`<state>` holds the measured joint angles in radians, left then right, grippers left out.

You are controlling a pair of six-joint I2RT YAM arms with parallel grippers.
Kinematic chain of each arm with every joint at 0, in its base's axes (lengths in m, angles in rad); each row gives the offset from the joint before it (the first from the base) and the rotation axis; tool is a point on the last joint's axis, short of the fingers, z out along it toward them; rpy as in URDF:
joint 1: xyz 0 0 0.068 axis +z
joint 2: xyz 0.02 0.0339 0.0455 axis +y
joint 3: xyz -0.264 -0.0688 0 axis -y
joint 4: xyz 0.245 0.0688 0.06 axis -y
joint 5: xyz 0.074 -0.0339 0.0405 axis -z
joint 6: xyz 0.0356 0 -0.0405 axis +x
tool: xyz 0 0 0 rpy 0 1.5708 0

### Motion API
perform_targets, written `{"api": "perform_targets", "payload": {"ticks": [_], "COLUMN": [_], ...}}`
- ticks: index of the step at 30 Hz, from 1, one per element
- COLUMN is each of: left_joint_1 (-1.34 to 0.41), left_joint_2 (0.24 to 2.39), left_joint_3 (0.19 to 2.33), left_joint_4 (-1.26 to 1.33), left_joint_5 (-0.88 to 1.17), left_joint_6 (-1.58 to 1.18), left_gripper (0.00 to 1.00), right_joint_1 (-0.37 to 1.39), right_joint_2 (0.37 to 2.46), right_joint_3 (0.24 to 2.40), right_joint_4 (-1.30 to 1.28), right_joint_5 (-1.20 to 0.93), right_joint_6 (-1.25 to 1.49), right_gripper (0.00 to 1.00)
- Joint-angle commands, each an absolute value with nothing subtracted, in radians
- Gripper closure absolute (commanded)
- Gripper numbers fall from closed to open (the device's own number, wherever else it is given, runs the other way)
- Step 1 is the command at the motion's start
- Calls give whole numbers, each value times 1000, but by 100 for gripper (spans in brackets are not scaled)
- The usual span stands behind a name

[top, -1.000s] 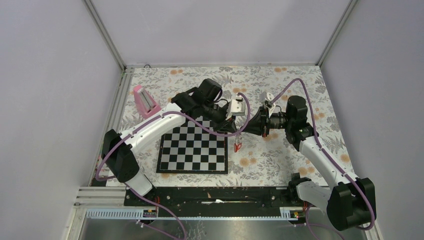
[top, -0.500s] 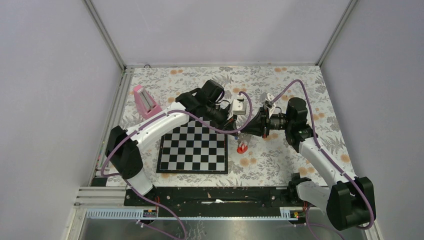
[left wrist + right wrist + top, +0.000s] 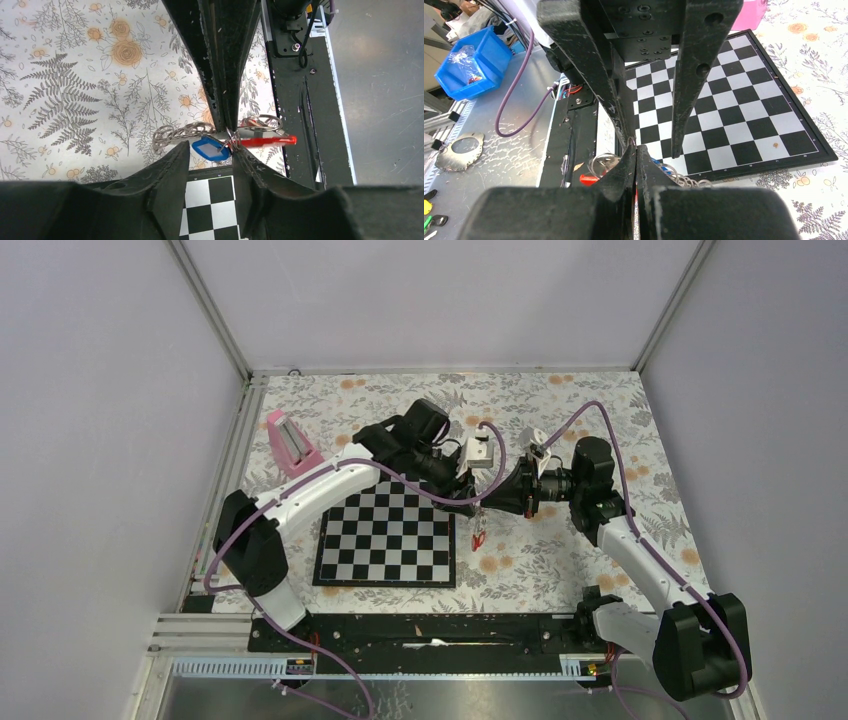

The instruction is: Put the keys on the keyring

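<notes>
My right gripper (image 3: 492, 502) is shut on the keyring's thin ring (image 3: 630, 142) and holds it in the air past the chessboard's right edge. In the left wrist view its shut fingers (image 3: 225, 95) come down from the top. Below them hang a wire ring (image 3: 260, 121), a silver chain (image 3: 175, 134), the blue-tagged key (image 3: 210, 149) and a red piece (image 3: 267, 141). I cannot tell whether the red piece is the red key or the fob; it dangles in the top view (image 3: 478, 537). My left gripper (image 3: 211, 151) is open, its tips right beside the blue tag.
The chessboard (image 3: 385, 540) lies under and left of the grippers. A pink wedge block (image 3: 290, 440) stands at the far left. The black mounting rail (image 3: 420, 628) runs along the near edge. A blue bin (image 3: 469, 60) sits off the table.
My left gripper has moved a little right, closer to the right gripper. The hanging red piece has swung slightly. The right gripper stays shut.
</notes>
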<state>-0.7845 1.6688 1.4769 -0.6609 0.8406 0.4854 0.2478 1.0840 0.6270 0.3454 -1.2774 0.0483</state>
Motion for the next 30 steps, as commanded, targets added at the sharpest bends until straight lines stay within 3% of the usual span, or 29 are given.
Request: {"api": "perform_targets", "payload": {"ticks": [1, 7, 30], "left_joint_1": [-792, -792, -792], "left_joint_2": [1587, 1580, 1623], "left_joint_3": [1486, 1482, 1466], "left_joint_4": [-604, -605, -604], "left_joint_5": [873, 893, 906], "left_joint_6": [528, 528, 480], "left_gripper": [57, 59, 83], "right_joint_1": [246, 242, 242], "right_joint_2": [1070, 1069, 1065], "right_joint_3": [657, 654, 657], "right_joint_4": [379, 380, 380], "right_joint_5": [-1285, -1284, -1285], "right_joint_6": [30, 30, 34], "right_gripper": [100, 100, 100]}}
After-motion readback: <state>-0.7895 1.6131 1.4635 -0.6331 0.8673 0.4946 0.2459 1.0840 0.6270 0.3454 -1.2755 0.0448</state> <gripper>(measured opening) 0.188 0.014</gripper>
